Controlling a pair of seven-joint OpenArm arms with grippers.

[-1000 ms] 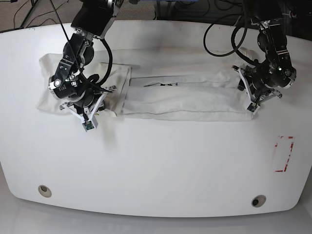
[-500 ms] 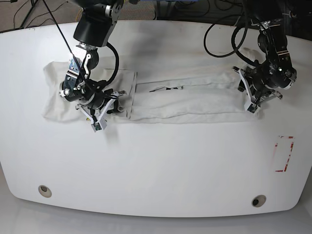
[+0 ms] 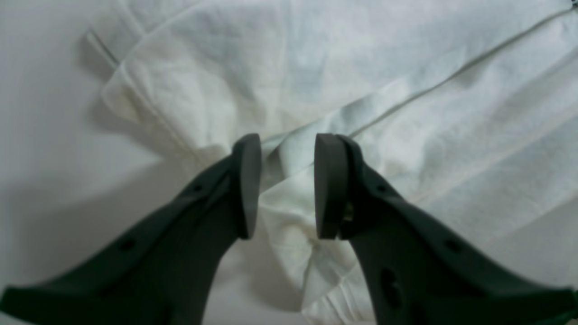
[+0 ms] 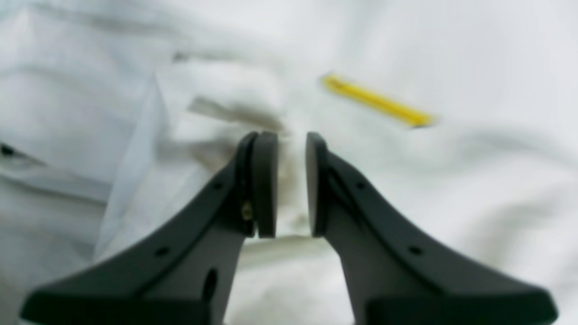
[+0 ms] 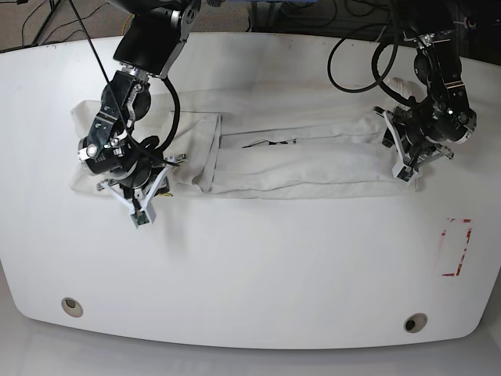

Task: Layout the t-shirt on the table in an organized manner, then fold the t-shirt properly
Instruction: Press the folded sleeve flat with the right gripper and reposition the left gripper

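Now, the left wrist view: the left tool [image 3: 287, 187] has its 2 pads parted, with nothing between them and the t-shirt [image 3: 343, 81] lying below. The pads do not press the cloth; they hover over the garment's end. Bare worktop [image 3: 40, 135] shows just beside the hem.

Over to the right wrist view: the right tool [image 4: 291, 185] is nearly closed, the white cloth lying below the narrow, empty gap, so it has no hold of the shirt. A small yellow tag [image 4: 377, 101] lies on the fabric just beyond the tips.

Base view: the shirt lies as a long band across the far half of the worktop, already narrowed lengthwise, black lettering [image 5: 270, 143] peeking from a crease. Each arm sits at 1 end, a placement that suits pulling the band taut before the next fold. The red rectangle mark [image 5: 455, 247] sits well apart.
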